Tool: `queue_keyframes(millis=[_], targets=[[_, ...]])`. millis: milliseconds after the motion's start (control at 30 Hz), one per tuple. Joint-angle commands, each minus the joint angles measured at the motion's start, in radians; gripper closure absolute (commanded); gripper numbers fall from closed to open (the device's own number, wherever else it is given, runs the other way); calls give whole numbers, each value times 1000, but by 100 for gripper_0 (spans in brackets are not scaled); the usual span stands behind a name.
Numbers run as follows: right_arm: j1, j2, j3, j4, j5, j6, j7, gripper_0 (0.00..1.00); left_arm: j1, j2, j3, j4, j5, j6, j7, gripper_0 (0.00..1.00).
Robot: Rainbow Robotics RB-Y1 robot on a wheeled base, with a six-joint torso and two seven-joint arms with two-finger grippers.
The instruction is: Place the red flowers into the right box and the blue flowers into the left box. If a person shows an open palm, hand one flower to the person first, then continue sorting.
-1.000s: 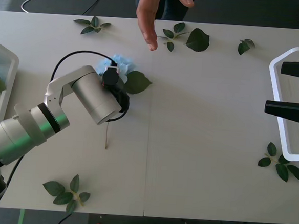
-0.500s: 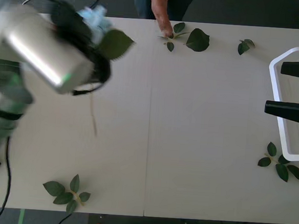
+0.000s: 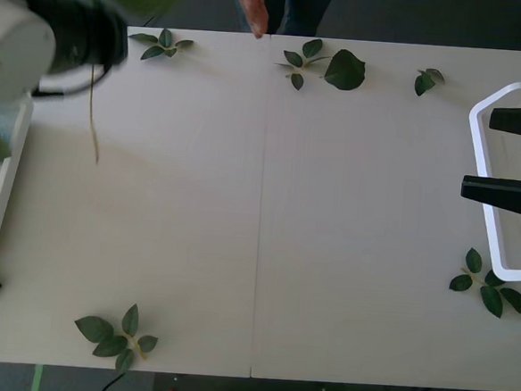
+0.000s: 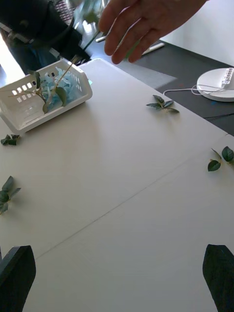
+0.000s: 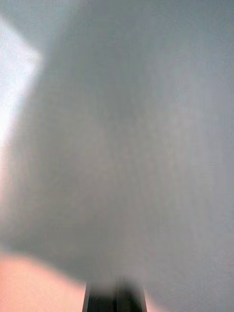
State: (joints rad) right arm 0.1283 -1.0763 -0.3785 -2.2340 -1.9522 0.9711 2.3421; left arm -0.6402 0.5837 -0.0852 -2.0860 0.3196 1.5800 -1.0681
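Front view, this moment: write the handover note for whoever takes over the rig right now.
Left gripper: raised over the table's far left corner, shut on a flower, stem dangling beside the left box.
Right gripper: open, parked over the right box.
Done: blue flowers lie in the left box.
A person's hand reaches in close to the held flower.
Left: probably hand it over if the palm opens, otherwise drop it in the left box.

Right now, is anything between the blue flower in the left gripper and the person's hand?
Nothing visible: the left gripper holds the blue flower aloft, and only open air lies between it and the hand. The right gripper hangs over the right box.
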Motion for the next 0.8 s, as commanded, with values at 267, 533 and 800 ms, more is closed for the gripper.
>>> queue_keyframes(millis=[267, 533, 800], targets=[[14, -40, -19, -4, -11, 3, 19, 0, -79, -7, 111, 303, -5, -626, -256, 100], [14, -40, -19, -4, -11, 3, 19, 0, -222, -7, 50, 616, 6, -954, -385, 100], [14, -40, -19, -4, -11, 3, 19, 0, -383, -67, 38, 870, 3, -1129, -389, 100]])
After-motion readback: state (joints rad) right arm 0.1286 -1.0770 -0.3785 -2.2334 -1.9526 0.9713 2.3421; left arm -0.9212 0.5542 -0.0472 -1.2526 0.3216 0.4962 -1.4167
